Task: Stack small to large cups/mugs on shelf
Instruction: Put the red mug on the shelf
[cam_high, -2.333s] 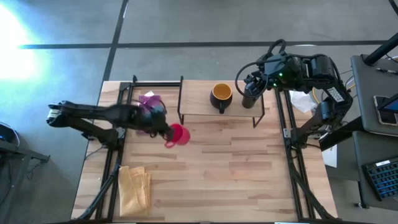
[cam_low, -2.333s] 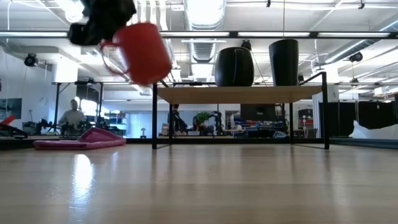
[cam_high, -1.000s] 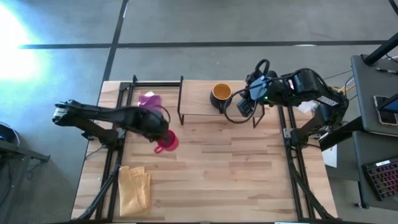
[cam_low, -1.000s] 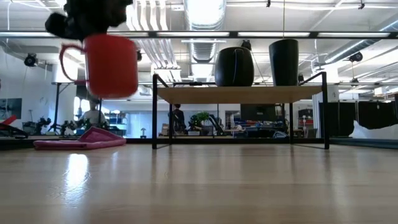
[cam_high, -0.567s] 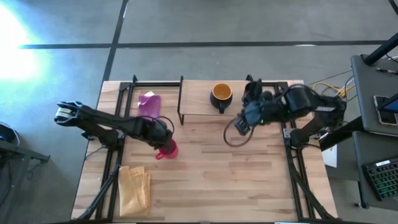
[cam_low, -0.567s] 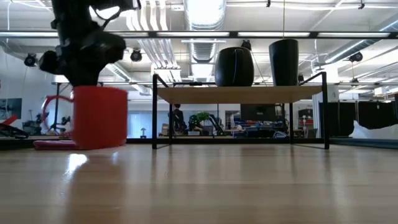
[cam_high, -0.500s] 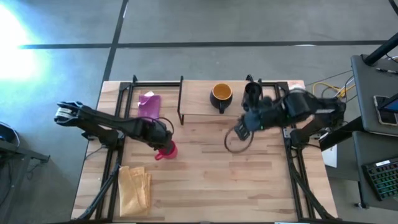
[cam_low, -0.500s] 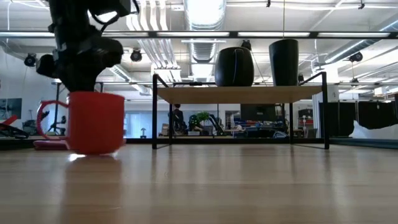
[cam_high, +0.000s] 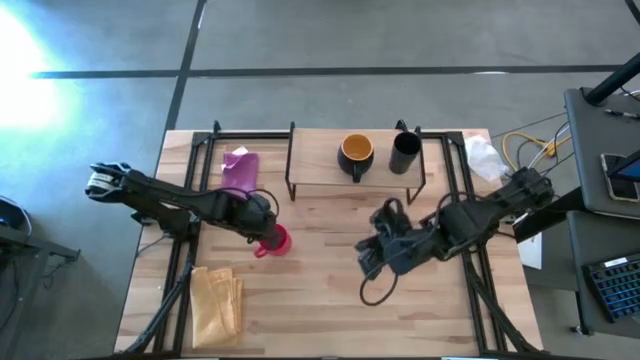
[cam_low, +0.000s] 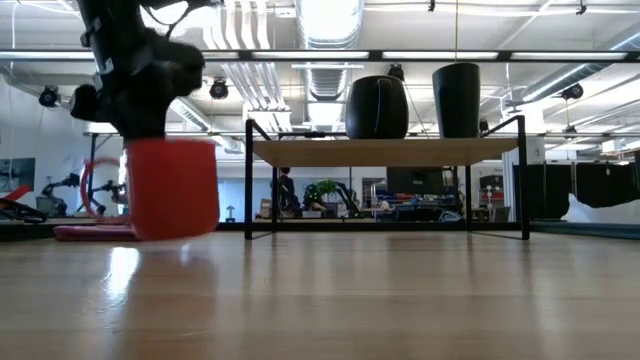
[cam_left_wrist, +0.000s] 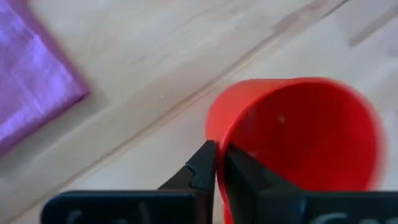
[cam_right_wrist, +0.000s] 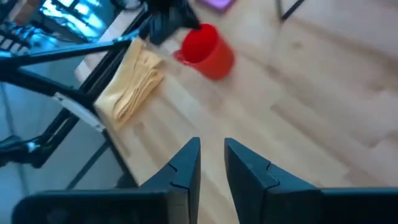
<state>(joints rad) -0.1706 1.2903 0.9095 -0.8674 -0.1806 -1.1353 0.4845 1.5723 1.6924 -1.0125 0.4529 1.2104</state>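
The small red mug (cam_high: 277, 241) (cam_low: 172, 190) is upright left of the table's middle, with my left gripper (cam_high: 262, 228) (cam_left_wrist: 217, 149) shut on its rim from above. Its handle (cam_low: 97, 185) points toward the table's left. On the low wooden shelf (cam_high: 322, 168) (cam_low: 385, 152) at the far middle stand the dark mug with the orange inside (cam_high: 356, 152) (cam_low: 376, 107) and, to its right, the black cup (cam_high: 404, 150) (cam_low: 456, 100). My right gripper (cam_high: 372, 258) (cam_right_wrist: 210, 149) hovers open over the table's middle, right of the red mug (cam_right_wrist: 207, 51), touching nothing. My left gripper pinches the red mug's rim wall (cam_left_wrist: 212, 132), one finger inside the mug and one outside. The fingers come from above, pointing down. The mug stays upright with its base at the tabletop or just above it; I cannot tell which.
A purple cloth (cam_high: 240, 168) (cam_left_wrist: 31, 81) lies at the far left, beside the shelf. A folded yellow cloth (cam_high: 217, 300) (cam_right_wrist: 134, 84) lies at the near left. Black frame rails (cam_high: 182, 270) run along both sides of the table. People stand in the room behind (cam_low: 283, 190).
My left gripper has come down with the red mug, from well clear of the table to tabletop height, drifting a little toward the near edge. My right gripper has drawn away from the black cup on the shelf and swung toward the near edge, over the table's middle.
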